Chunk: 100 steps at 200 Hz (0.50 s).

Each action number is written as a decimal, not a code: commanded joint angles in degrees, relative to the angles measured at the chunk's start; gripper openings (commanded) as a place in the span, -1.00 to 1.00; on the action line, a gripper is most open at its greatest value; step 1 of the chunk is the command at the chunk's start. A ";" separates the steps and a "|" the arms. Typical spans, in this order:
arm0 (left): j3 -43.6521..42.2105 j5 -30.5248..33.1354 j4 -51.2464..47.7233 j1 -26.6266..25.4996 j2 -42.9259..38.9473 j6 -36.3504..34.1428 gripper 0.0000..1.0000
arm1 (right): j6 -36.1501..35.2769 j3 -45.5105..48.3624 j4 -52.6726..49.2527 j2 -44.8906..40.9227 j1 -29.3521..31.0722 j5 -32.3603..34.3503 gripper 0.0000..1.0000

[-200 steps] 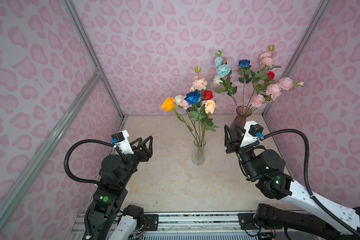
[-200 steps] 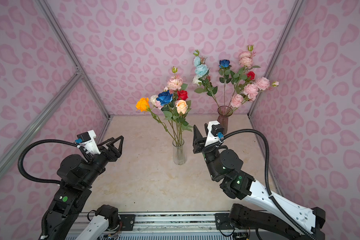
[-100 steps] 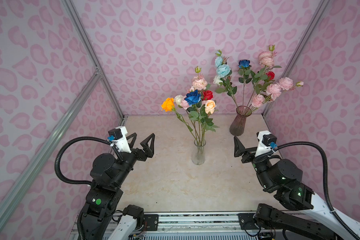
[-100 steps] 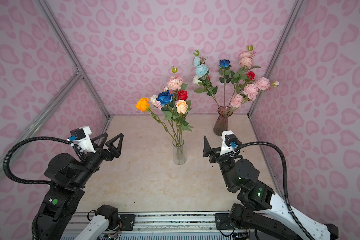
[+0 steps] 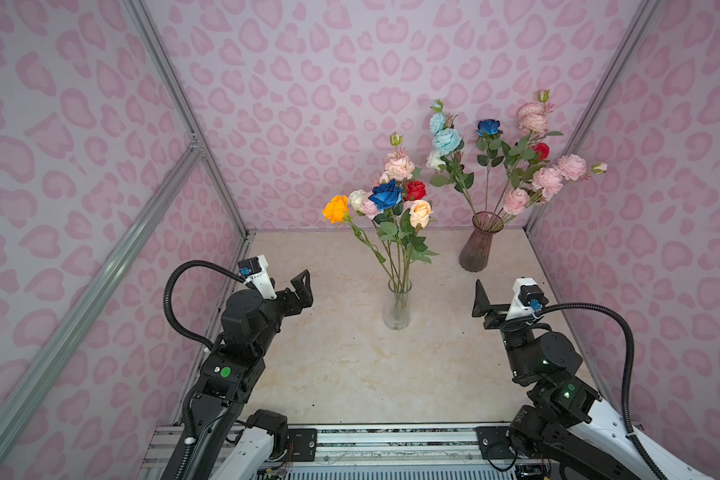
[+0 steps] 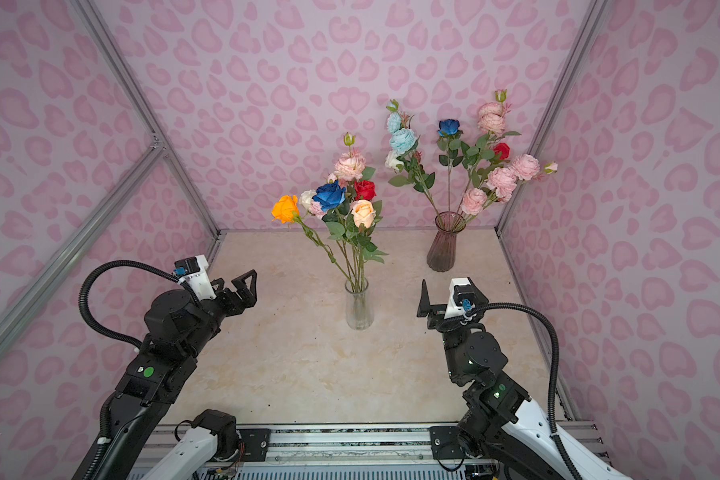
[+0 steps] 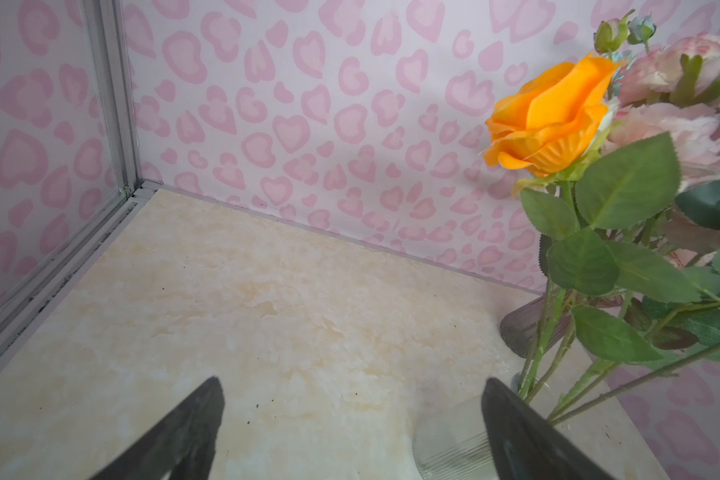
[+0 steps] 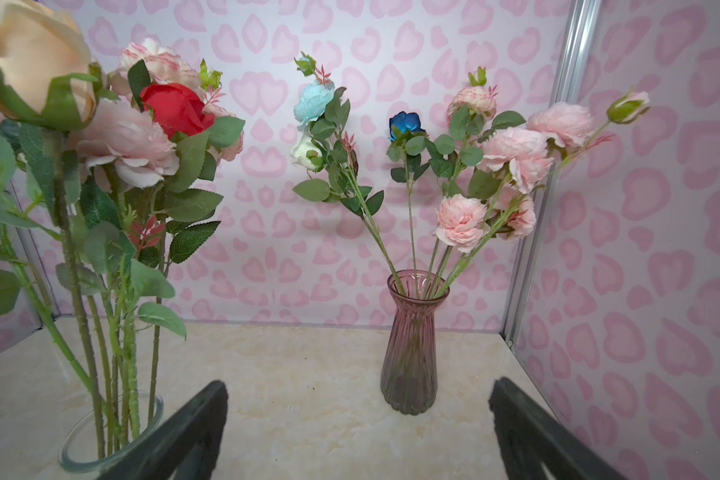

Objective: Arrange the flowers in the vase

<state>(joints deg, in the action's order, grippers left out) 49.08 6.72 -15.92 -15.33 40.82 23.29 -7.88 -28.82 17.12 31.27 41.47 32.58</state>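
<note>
A clear glass vase (image 5: 397,305) stands mid-table and holds flowers (image 5: 385,195) with orange, white, dark blue, red, peach and pink heads. A ribbed purple vase (image 5: 474,245) at the back right holds more flowers (image 5: 547,180): light blue, white, dark blue, red and pink. My left gripper (image 5: 296,293) hangs open left of the clear vase, apart from it. In the left wrist view the orange rose (image 7: 549,120) is near, and nothing lies between the fingers. My right gripper (image 5: 495,303) is open and empty in front of the purple vase (image 8: 410,353).
Pink heart-patterned walls close the marble table (image 5: 341,365) on three sides. Aluminium frame posts (image 5: 184,120) stand at the back corners. A metal rail (image 5: 391,440) with the arm bases runs along the front edge.
Both grippers have opened wide. The right arm has drawn back from the purple vase toward the front right. The left arm has sunk a little.
</note>
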 commanded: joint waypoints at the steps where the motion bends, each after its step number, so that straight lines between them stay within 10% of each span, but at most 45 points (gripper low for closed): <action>1: -2.61 0.31 4.58 0.13 3.31 -5.75 0.96 | -4.99 2.40 8.23 1.24 -3.54 -9.02 0.98; 34: -17.39 -1.73 29.77 2.98 7.05 -13.67 0.96 | -3.39 4.27 12.71 7.79 -10.54 -14.89 0.98; 100: -31.73 13.32 56.80 6.71 19.41 -24.08 0.95 | -9.93 8.50 16.51 16.15 -15.82 -26.01 0.98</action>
<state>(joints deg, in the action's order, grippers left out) 20.78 12.88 24.12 -9.63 57.63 5.78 -14.50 -21.56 31.24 46.57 26.26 11.90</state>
